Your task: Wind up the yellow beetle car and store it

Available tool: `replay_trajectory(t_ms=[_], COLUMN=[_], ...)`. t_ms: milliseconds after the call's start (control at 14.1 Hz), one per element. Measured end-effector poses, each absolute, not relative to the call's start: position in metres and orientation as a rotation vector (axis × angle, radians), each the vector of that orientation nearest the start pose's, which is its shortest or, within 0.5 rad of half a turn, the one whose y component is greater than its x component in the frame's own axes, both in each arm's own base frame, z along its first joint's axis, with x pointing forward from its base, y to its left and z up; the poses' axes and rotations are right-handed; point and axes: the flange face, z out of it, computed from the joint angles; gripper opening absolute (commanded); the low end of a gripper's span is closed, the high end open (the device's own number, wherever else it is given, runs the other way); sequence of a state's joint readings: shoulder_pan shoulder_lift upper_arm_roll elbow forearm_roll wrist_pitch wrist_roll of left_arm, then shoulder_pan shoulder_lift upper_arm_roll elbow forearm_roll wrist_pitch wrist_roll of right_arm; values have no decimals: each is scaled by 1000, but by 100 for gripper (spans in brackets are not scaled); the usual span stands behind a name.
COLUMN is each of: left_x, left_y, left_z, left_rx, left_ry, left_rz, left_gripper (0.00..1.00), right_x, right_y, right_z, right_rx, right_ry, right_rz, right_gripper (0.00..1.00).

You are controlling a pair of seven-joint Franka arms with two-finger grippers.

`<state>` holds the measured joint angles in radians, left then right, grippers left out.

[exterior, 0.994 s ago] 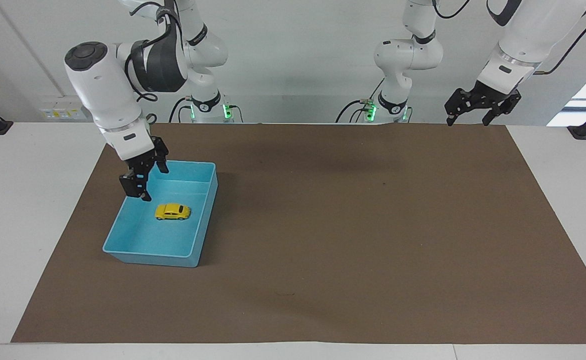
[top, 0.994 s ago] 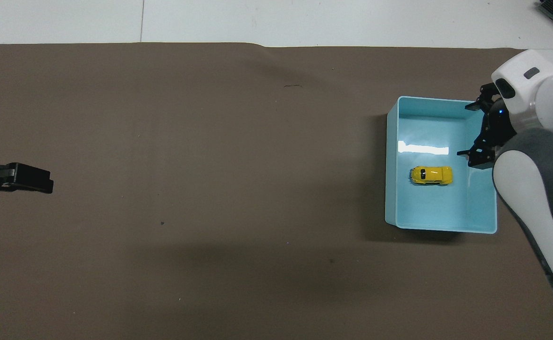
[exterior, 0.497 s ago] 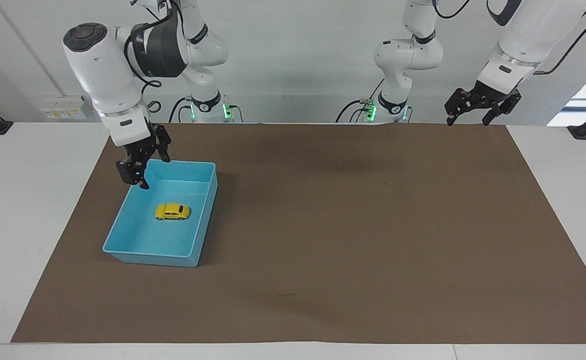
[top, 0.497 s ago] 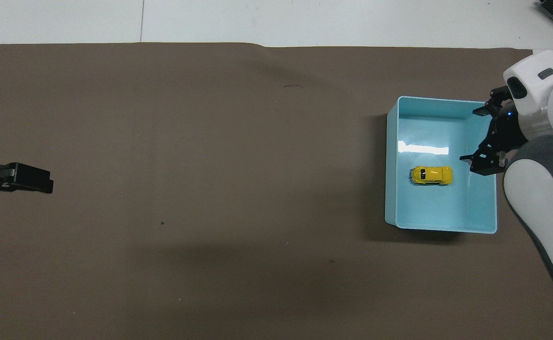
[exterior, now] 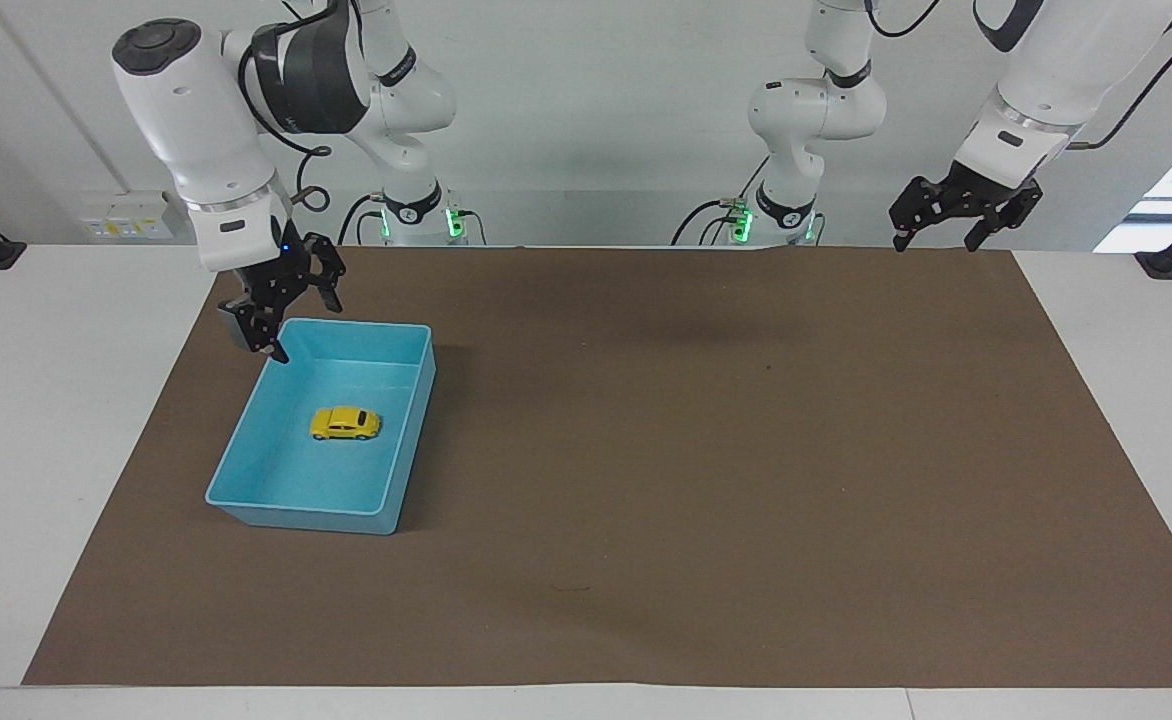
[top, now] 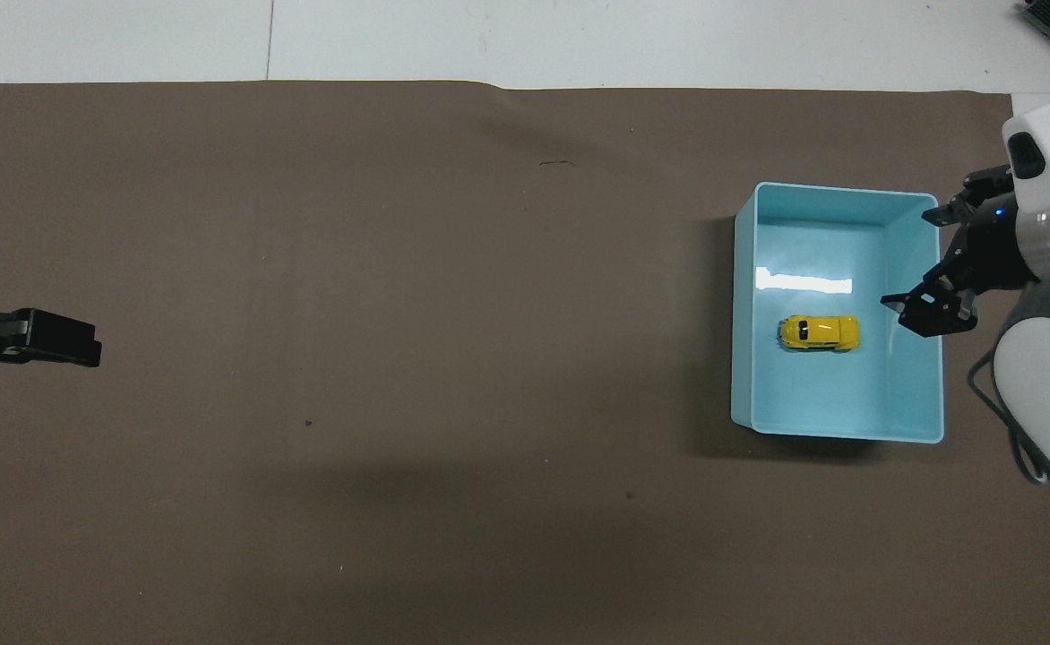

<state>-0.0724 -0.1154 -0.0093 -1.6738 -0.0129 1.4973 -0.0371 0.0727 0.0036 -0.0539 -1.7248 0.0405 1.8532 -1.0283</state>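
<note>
The yellow beetle car (exterior: 345,423) (top: 818,332) sat on its wheels on the floor of the blue bin (exterior: 246,500) (top: 744,358), roughly in the middle of it, touching none of the walls. The bin stood on the brown mat (exterior: 706,480) (top: 400,313) that covered most of the white worktop (exterior: 56,380), toward the right arm's end. The right gripper (exterior: 296,318) (top: 917,260) hung in the air over the bin's edge near the middle of the right arm's side, clear of the car and holding nothing; its fingers stood apart, one tip over the rim and the other raised a little higher. The left gripper (exterior: 936,240) (top: 86,340) waited over the mat toward the left arm's end of the worktop, well apart from the bin, its fingers spread wide and empty. A small dark scuff (exterior: 571,588) (top: 557,163) marked the mat farther from the robots than the bin.
</note>
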Motion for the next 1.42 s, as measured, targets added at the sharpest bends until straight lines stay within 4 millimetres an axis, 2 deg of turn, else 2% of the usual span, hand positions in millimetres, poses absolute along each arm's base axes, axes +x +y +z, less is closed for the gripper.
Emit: replay_trajectory(t_ms=[213, 568, 852, 1206, 1419], left_x=[508, 508, 508, 508, 508], left_y=[-43, -43, -43, -43, -43], left_z=[631, 631, 631, 631, 631], left_rx=[-3147, -3147, -3147, -3147, -3147], left_ry=[71, 71, 71, 71, 71], left_rz=[97, 97, 97, 97, 97], left_gripper=[100, 100, 100, 100, 100], right_x=[566, 558, 555, 550, 544], right_y=[9, -3, 2, -1, -18], right_z=[582, 620, 620, 631, 634], right_rx=[-2777, -2913, -2991, -3011, -3026], right_ry=[-1474, -1150, -742, -543, -407], right_rz=[-160, -164, -130, -112, -70], right_gripper=[100, 100, 100, 100, 100])
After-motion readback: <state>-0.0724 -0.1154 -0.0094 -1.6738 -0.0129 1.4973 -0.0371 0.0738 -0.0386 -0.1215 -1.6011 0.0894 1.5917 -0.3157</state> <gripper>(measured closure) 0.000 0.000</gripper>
